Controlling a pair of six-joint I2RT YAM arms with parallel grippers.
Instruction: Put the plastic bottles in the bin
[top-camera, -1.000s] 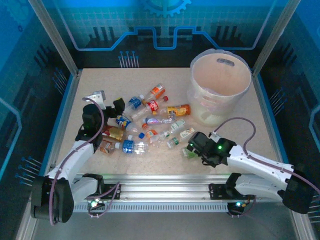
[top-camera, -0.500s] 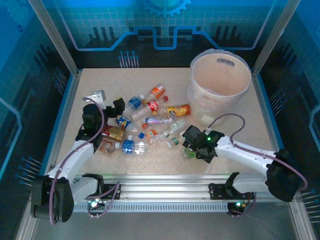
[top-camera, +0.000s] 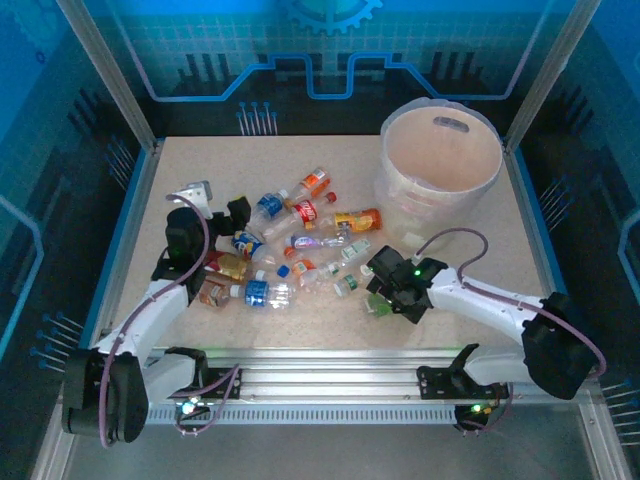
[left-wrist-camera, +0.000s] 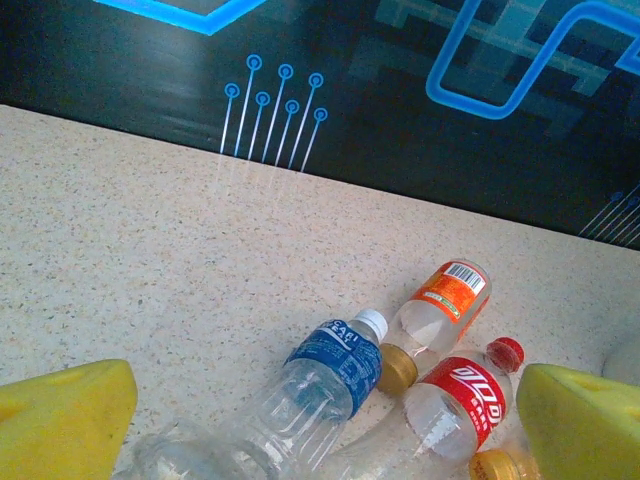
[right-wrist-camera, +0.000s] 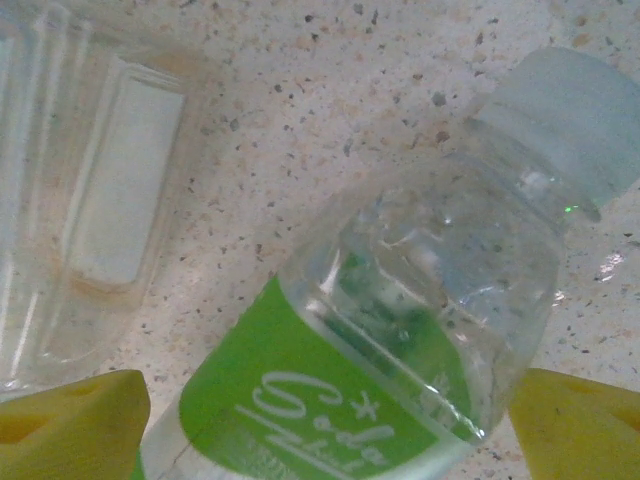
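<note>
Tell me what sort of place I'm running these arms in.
Most likely a robotics lab or demo cell, not a real recycling site: a speckled table fenced by aluminium frame posts, blue circuit-pattern wall panels behind, and plastic bottles staged beside a bin.

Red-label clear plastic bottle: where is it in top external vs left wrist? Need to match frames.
Top external: red-label clear plastic bottle lies just above picture centre, left of middle.
Left wrist: lower right, red cap pointing up.
Shared landmark: orange-label bottle lying right beside it, on its far side.
</note>
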